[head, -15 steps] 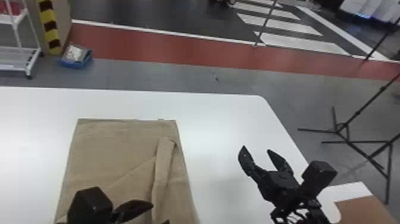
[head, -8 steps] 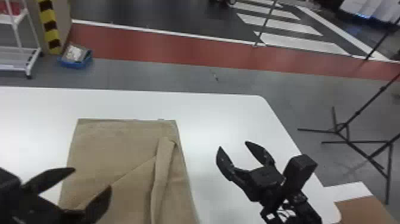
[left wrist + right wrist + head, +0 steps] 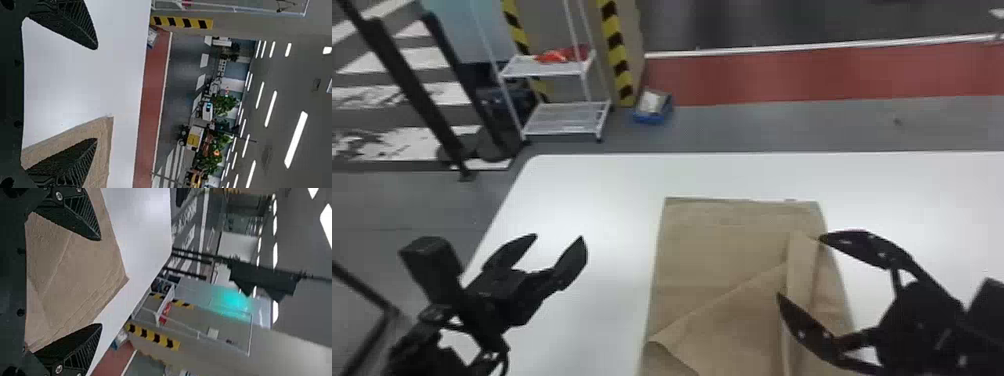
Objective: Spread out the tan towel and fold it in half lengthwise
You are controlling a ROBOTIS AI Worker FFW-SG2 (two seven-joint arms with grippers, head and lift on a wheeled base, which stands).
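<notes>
The tan towel (image 3: 722, 250) lies on the white table, with a narrow folded strip along its right part and a diagonal crease; its near end runs out of the head view. My left gripper (image 3: 557, 237) is open over bare table left of the towel. My right gripper (image 3: 799, 265) stands open above the towel's right part, nothing between its fingers. In the left wrist view, the left gripper (image 3: 97, 94) is spread, one finger overlapping the towel (image 3: 102, 156). The right wrist view has the right gripper (image 3: 101, 282) wide apart, with towel (image 3: 78, 274) beyond.
The white table (image 3: 592, 190) has its left and far edges in sight. Past it on the floor stand a white rack (image 3: 564, 117), a blue bin (image 3: 652, 107) and dark poles at the far left.
The head view has swung to the left, so the towel appears farther right. My left gripper has moved left off the towel; the right one has moved left from bare table to over the towel.
</notes>
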